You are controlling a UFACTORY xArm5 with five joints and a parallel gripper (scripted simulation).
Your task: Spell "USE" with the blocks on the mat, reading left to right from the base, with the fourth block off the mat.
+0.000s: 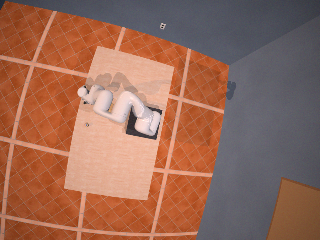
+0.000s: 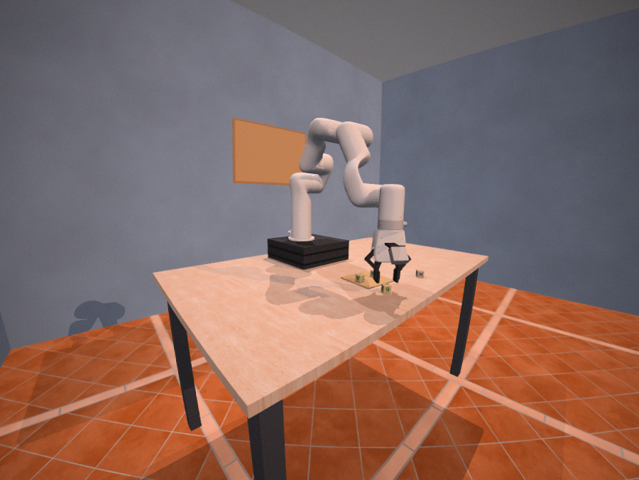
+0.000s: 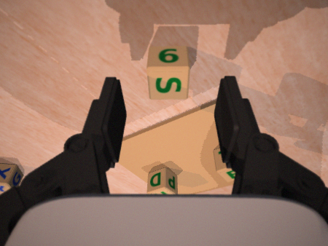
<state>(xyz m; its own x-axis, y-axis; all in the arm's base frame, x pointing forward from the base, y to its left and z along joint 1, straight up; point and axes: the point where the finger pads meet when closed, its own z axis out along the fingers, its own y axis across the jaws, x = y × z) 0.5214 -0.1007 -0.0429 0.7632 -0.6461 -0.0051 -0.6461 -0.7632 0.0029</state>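
Our gripper is empty, a bit over half open. Descending off-centre, we could clip the S block, wrist-view 12 o'clock, or skew the mat.

Top: high overhead, far, table left of centre; exterior: farther back, above table height, facing wall corner; wrist: close, looking down past hand; table shared.
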